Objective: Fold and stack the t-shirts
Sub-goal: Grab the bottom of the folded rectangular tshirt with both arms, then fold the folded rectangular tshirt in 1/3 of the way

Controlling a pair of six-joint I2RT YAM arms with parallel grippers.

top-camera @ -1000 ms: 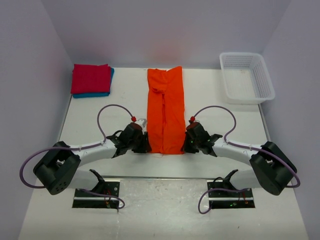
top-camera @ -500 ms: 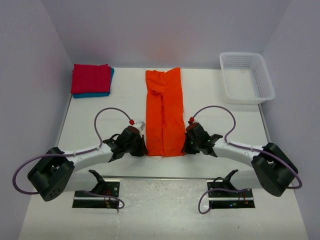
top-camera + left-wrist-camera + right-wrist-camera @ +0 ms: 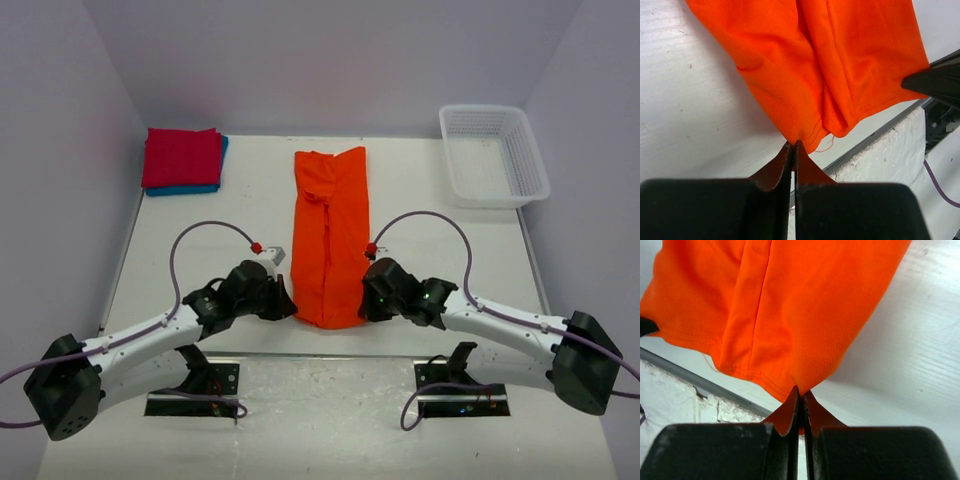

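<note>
The orange t-shirt [image 3: 330,235] lies as a long narrow strip down the middle of the table, its near end lifted and bunched. My left gripper [image 3: 289,308] is shut on its near-left corner [image 3: 796,137]. My right gripper [image 3: 364,304] is shut on the near-right corner [image 3: 802,385]. Both pinch the hem close to the table's front edge. A folded red t-shirt [image 3: 181,157] sits on a folded blue t-shirt [image 3: 190,189] at the far left.
A white mesh basket [image 3: 493,154] stands at the far right corner. The table's front edge with its metal rail [image 3: 875,142] runs just below the held hem. Grey walls close in both sides.
The left gripper closed on the shirt's near-left corner. Both arms then drew back toward the front edge, pulling the near hem up and inward; the shirt's far end shifted slightly.
</note>
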